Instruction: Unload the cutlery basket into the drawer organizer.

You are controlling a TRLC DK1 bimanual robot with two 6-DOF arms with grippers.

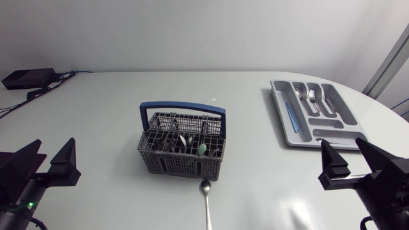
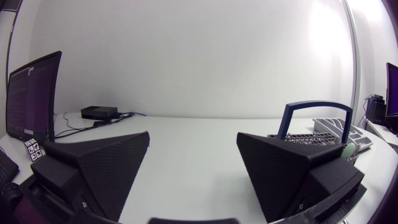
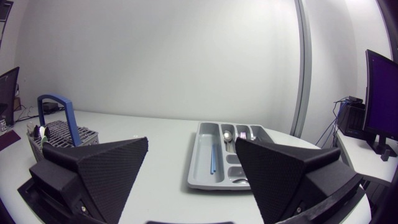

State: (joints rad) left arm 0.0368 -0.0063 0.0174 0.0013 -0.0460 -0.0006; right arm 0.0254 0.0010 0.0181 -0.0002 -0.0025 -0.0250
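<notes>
Both arms are held level well above the table at its near edge, and neither is carrying anything. The left gripper (image 1: 50,154) is holding its jaws spread wide with nothing between them. The right gripper (image 1: 343,152) is doing the same, wide apart and bare.

The basket (image 1: 182,156) is sitting well ahead of the left jaws, off toward the right arm's side. Its blue handle (image 1: 183,107) is standing upright, and several pieces of cutlery (image 1: 185,142) are poking up from its cells. One spoon (image 1: 205,203) is lying flat on the table just outside the basket's near wall, between the two grippers and apart from both. The organizer (image 3: 214,163) is lying straight ahead of the right jaws, with a few pieces resting in its slots.

The unloading is looking partly done, and a fresh pick seems to be the step in hand. Either arm is going to need to travel to the basket, line its jaws over one upright piece and close on the thin shaft. The loose spoon is calling for a low pinch right at the tabletop.
</notes>
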